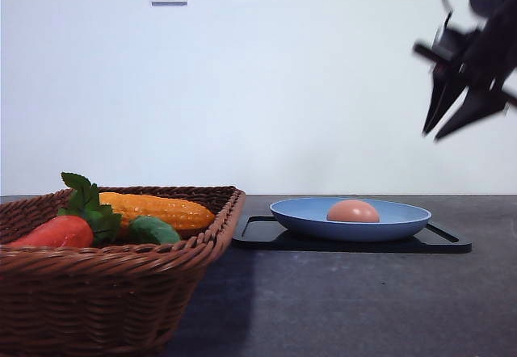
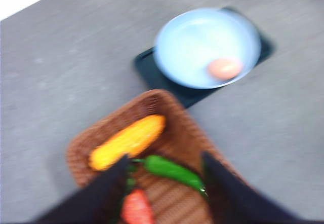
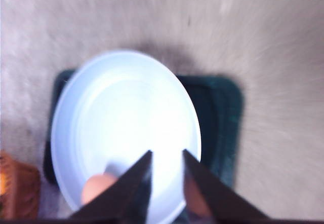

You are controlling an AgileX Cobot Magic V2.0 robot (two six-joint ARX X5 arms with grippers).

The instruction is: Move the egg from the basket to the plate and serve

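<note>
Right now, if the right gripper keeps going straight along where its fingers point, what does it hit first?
Most likely the blue plate. In the right wrist view the right gripper has its narrowly parted fingertips over the plate's bare surface, with the egg off to one side. The view is blurred, so depth is uncertain.

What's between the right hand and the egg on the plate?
Nothing visible. The right hand hangs in open air above and to the right of the blue plate, and the egg lies uncovered on it, over the black tray.
</note>
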